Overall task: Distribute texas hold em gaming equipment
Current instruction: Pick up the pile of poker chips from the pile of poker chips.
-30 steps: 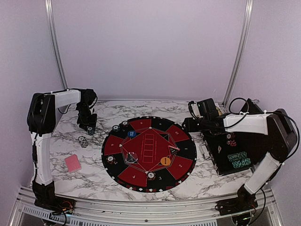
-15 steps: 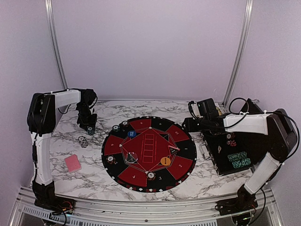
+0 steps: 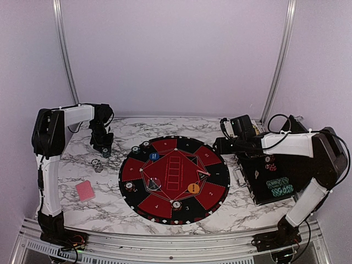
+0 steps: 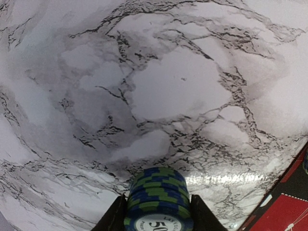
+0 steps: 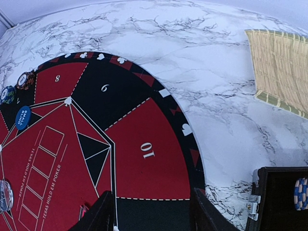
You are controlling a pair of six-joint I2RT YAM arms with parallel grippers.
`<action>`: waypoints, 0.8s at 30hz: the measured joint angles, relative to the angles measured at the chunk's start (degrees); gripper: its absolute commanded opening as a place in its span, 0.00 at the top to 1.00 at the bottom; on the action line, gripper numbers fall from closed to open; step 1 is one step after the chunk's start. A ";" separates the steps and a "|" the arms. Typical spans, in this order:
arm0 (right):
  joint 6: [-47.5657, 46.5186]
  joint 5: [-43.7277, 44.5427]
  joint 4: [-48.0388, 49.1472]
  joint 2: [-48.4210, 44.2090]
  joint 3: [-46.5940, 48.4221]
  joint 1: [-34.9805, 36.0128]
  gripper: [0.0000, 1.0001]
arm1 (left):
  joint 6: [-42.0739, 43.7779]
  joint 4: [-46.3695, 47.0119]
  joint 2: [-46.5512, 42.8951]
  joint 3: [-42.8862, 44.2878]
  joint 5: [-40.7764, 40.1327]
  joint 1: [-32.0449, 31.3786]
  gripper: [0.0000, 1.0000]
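**Left fingers pinching a chip stack, right ones gaping over the mat**

The left gripper (image 4: pixel 158 206) is pinching a stack of blue-and-green poker chips (image 4: pixel 159 190). Its fingers (image 4: pixel 114 217) are pressing on both sides of the stack, over the bare marble table (image 4: pixel 168 86) beside the mat (image 3: pixel 175 177). Whether the stack is sitting on the table or hanging just above it, I cannot quite tell. The right gripper (image 5: pixel 153 208) is hovering over the mat's right side, its fingers (image 5: pixel 98 215) standing wide apart and holding nothing. A pink card (image 3: pixel 85 190) is lying near the left arm. A blue button (image 3: pixel 154 156) and an orange button (image 3: pixel 193 187) are sitting on the mat. More chips (image 3: pixel 279 187) are resting in the black case (image 3: pixel 254 184).
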 measured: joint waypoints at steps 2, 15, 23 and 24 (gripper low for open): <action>0.00 0.02 0.00 0.00 0.00 0.00 0.48 | 0.09 -0.02 0.00 0.00 0.00 0.00 0.64; 0.00 0.26 -0.02 0.02 0.00 0.00 0.48 | 0.11 -0.50 0.00 0.46 0.00 0.00 0.64; 0.00 0.24 0.00 0.02 0.00 0.00 0.48 | 0.11 -0.96 -0.02 1.66 -0.02 -0.07 0.64; 0.00 0.24 0.00 0.02 0.00 0.00 0.48 | 0.11 -0.96 -0.02 1.77 -0.02 -0.07 0.64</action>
